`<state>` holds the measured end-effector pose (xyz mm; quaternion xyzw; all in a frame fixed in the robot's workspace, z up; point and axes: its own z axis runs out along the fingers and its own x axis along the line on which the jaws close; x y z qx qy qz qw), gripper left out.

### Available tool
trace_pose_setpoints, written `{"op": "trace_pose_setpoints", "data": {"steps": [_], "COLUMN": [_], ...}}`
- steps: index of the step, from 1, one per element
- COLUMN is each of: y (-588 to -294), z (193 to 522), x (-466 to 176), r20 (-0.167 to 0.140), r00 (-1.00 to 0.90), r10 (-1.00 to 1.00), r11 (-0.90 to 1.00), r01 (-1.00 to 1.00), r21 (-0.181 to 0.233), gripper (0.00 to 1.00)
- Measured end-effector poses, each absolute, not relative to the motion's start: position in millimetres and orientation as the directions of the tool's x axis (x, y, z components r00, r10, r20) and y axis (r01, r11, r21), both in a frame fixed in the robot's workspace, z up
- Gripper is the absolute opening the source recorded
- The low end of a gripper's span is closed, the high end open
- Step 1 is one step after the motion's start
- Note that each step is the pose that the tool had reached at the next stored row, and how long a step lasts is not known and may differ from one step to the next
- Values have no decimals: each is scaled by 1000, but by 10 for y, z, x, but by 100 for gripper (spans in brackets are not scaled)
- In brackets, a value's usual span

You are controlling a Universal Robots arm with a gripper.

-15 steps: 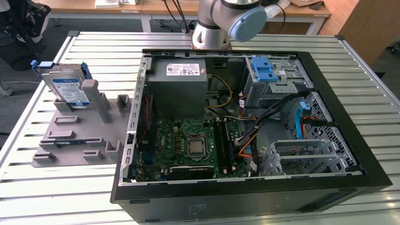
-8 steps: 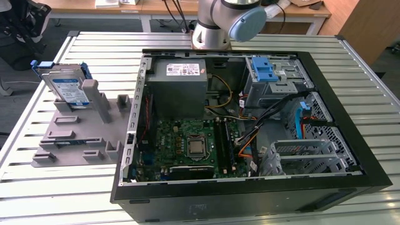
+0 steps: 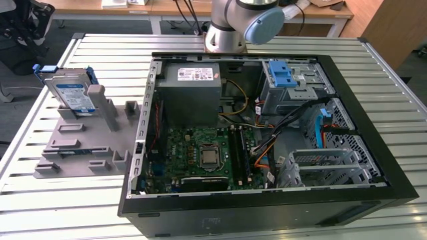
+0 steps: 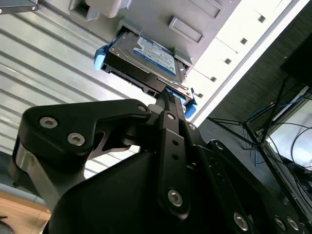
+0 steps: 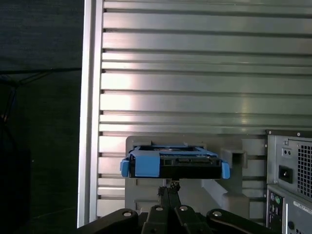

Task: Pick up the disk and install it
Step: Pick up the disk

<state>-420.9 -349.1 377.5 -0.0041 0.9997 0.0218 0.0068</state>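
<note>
Disk: the silver drive (image 3: pixel 70 92) with a white-and-blue label and a blue carrier frame stands on edge in a slot of the grey holder (image 3: pixel 87 135), outside the computer case (image 3: pixel 267 200), off its side on the exterior view's left.
Disk, wrist views: the label face shows in the second wrist view (image 4: pixel 146 56); the blue-framed connector edge shows in the first wrist view (image 5: pixel 175 165).
Fingers: the gripper (image 5: pixel 168 186) is clenched on nothing, its tips pressed together and aimed at the disk's edge in both wrist views (image 4: pixel 166 97).
Holder: rests flat on the slatted metal worktop (image 3: pixel 100 210), just beside the computer case.
Computer case: lies open on its side, with the grey power supply (image 3: pixel 193 87) and green motherboard (image 3: pixel 200 150) inside.
Arm: its base (image 3: pixel 230 30) stands behind the computer case.
</note>
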Motion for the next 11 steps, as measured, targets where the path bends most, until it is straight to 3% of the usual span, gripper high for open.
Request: {"op": "trace_pose_setpoints", "data": {"steps": [11], "y": [-3491], "z": [3775], "x": [-4209], "r20": [-14], "r00": [-994], "r10": [-104], "r11": [994], "r01": [-105], "r21": [44], "gripper": [11]}}
